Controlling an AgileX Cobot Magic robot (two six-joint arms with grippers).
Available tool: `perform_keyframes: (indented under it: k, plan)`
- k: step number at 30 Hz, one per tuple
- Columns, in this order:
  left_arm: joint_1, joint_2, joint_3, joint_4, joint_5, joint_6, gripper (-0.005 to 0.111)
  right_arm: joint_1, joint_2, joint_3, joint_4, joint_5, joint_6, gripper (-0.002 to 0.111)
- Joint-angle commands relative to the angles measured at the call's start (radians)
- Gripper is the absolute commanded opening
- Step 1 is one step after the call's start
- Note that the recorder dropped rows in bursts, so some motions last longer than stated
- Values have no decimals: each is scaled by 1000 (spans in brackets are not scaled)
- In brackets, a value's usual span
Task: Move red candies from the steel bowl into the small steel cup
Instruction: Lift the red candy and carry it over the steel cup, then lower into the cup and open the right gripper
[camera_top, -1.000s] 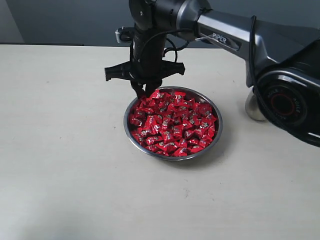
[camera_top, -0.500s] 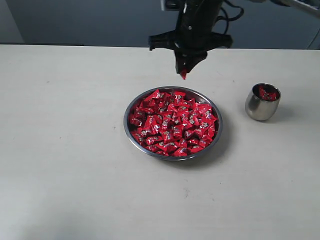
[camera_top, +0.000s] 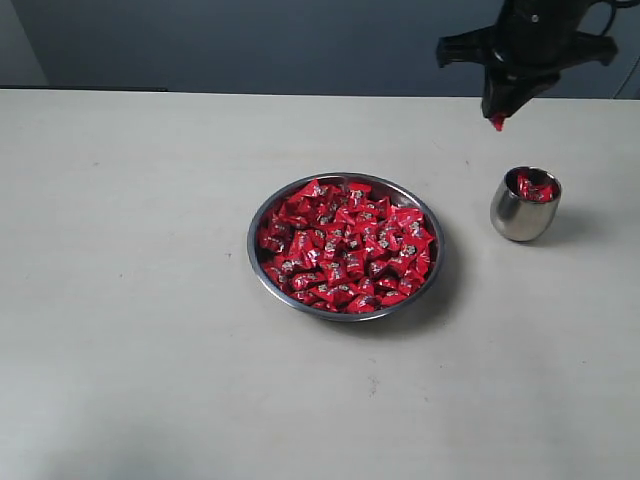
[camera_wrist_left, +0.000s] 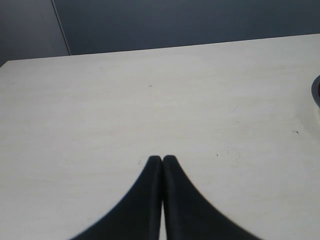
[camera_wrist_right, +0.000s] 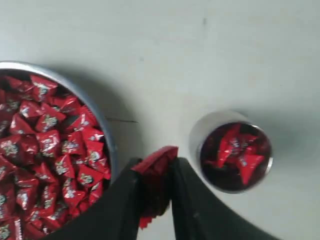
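Within right end effector (camera_wrist_right: 153, 169), candy (camera_wrist_right: 157, 160) half-hidden

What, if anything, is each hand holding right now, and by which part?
The right hand pinches one red candy across its middle, a wrapper end poking out. The left hand is shut on nothing.

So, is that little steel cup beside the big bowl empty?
No, the right wrist view shows several red candies lying inside the small steel cup.

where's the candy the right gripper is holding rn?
Exterior view, upper right: the red candy is pinched in the right gripper, in the air close to the small steel cup but not over its mouth, right of the steel bowl.
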Motion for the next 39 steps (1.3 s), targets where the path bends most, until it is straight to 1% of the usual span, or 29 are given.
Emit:
perform_keyframes:
  k: [1,5,7,12,16,26,29,34,35,37,39]
  plan:
    - [-4,-5,-8,1,-9,-2,0,-66,-14,6,-11,-2,-48,-1]
    - [-4,-5,-8,1,-9,-2,0,-122,-2,34,-11,-2,-69,-1]
    - [-4,-5,-8,1,-9,-2,0,-142,2,74,-11,-2,-89,-1]
    - [-4,-5,-8,1,-9,-2,0,-142,2,146,-51,-2,-113,-1]
    - [-4,-5,-8,1,-9,-2,0,-142,6,146,-20,-2,-113,-1]
    - [-4,-5,-8,1,-9,-2,0,-142,57,146,-28,-9,-120,-1]
    - [-4,-5,-8,1,-9,-2,0,-142,59,146,-28,-55,-120,-1]
    - [-4,-5,-8,1,-9,-2,0,-142,63,146,-28,-65,-120,-1]
    - [-4,-5,-8,1,-9,-2,0,-142,67,146,-28,-60,-124,0]
    - [-4,-5,-8,1,-9,-2,0,-142,73,146,-28,-61,-141,7]
    - [-4,-5,-8,1,-9,-2,0,-142,77,146,-18,-58,-143,19]
